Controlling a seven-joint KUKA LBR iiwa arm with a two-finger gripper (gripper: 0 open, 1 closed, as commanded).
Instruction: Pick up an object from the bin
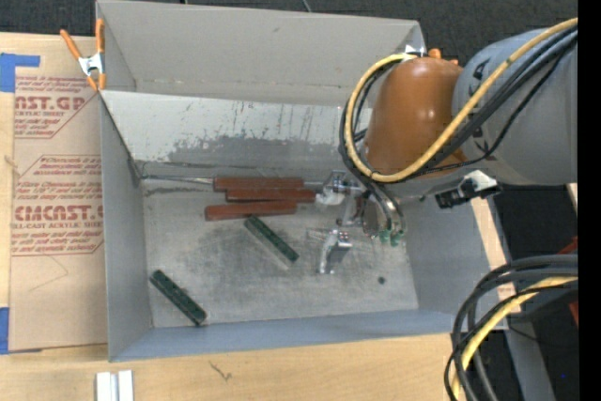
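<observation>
My gripper (331, 223) hangs low over the right half of the bin floor, open. One metal fingertip (331, 191) sits at the right end of three reddish-brown handles (258, 198). The other fingertip (331, 254) points down at the bare floor. Nothing shows between the fingers. The handles lie flat along the back of the floor, and one thin metal rod runs off to the left. A short dark green bar (272, 239) lies at a slant just left of the lower fingertip, apart from it.
A second dark green bar (177, 297) lies near the front left corner of the bin. The arm's orange cover and yellow cables loom over the bin's right wall. The floor between the two green bars is bare.
</observation>
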